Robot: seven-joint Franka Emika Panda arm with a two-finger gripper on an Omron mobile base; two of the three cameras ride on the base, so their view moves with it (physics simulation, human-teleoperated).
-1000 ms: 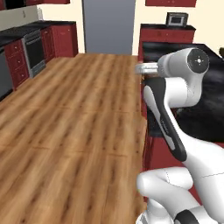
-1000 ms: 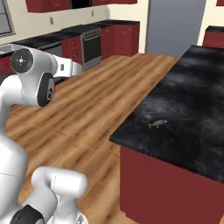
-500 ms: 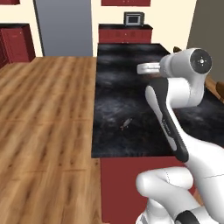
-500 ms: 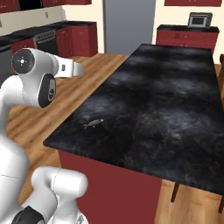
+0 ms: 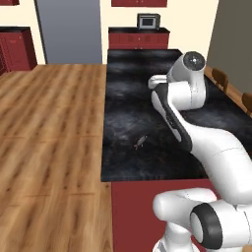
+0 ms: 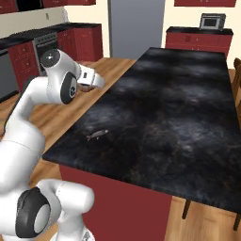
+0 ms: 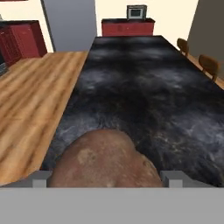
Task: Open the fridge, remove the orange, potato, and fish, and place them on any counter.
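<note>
Gripper (image 7: 105,181) wide, clamped on potato (image 7: 105,162); fish (image 5: 140,142) on counter (image 5: 147,98)

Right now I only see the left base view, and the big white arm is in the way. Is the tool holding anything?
Observer: Yes. In the hand view a brown potato sits between the two fingertips of the tool.
Operator: Where is the tool pointing?
Observer: The hand view looks down the length of the black counter, toward the microwave at the far wall.
Operator: Is the potato over the counter?
Observer: In the right base view it hangs near the counter's left edge, farther along than the fish. It is over stone, not floor.
</note>
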